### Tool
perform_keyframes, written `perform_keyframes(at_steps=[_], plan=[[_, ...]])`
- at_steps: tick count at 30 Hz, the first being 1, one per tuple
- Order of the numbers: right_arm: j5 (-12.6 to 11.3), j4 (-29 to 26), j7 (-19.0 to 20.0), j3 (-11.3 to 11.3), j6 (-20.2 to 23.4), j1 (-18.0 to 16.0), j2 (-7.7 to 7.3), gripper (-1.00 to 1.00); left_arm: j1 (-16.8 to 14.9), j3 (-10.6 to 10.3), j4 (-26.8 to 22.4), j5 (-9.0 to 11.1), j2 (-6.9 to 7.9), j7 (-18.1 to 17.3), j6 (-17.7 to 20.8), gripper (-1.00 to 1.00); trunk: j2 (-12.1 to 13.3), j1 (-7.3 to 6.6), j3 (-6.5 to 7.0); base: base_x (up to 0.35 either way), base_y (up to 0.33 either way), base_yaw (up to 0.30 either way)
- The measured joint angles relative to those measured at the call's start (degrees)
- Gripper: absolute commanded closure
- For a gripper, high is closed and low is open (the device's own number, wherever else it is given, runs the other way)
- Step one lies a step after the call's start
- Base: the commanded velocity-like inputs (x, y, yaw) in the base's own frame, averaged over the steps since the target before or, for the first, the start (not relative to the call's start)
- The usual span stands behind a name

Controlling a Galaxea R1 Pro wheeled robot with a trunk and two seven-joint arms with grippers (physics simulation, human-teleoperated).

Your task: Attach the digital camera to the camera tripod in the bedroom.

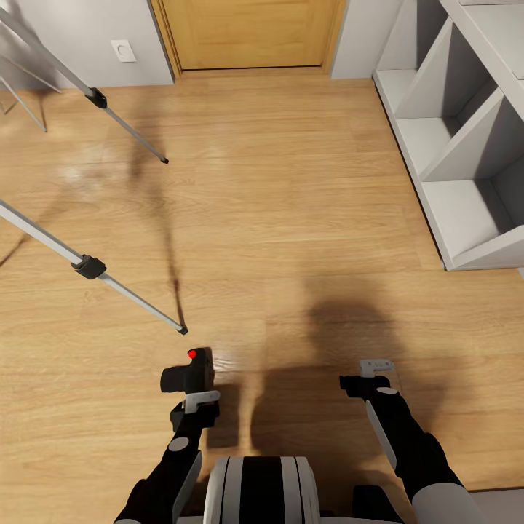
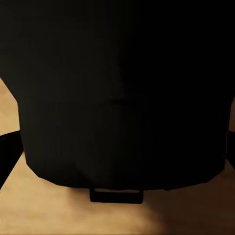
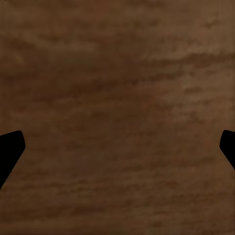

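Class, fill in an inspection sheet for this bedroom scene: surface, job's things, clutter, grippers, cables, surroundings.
Surface: light wood plank floor, shadowed near the robot.
Job's things: digital camera, black with a red dot, held in the left gripper; camera tripod, two slim legs standing on the floor, head out of frame.
Clutter: nothing seen.
Grippers: left shut on the camera; right gripper open, empty, fingertips wide apart over the floor.
Cables: nothing seen.
Surroundings: oak door, white cube shelves, wall switch plate.

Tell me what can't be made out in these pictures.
- Tripod head: head view, cut off by the left and top edges; two legs and feet show.
- Camera detail: left wrist view, too close and dark.
- Left gripper fingertips: head view, hidden by the camera.
- Shelves: cut off at the right edge.
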Motion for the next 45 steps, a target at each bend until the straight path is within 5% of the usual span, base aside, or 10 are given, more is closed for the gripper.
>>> perform_keyframes(at_steps=[14, 45], plan=[[0.0, 0.0, 0.0, 0.0, 0.0, 0.0, 0.0, -1.0, -0.4, 0.1, -0.2, -2.4, -0.05, 0.0, 0.0, -1.0, 0.0, 0.0, 0.0, 0.0, 0.0, 0.0], [0.0, 0.0, 0.0, 0.0, 0.0, 0.0, 0.0, -1.0, -0.5, 0.1, -0.2, -2.7, 0.03, 0.0, 0.0, -1.0, 0.0, 0.0, 0.0, 0.0, 0.0, 0.0]])
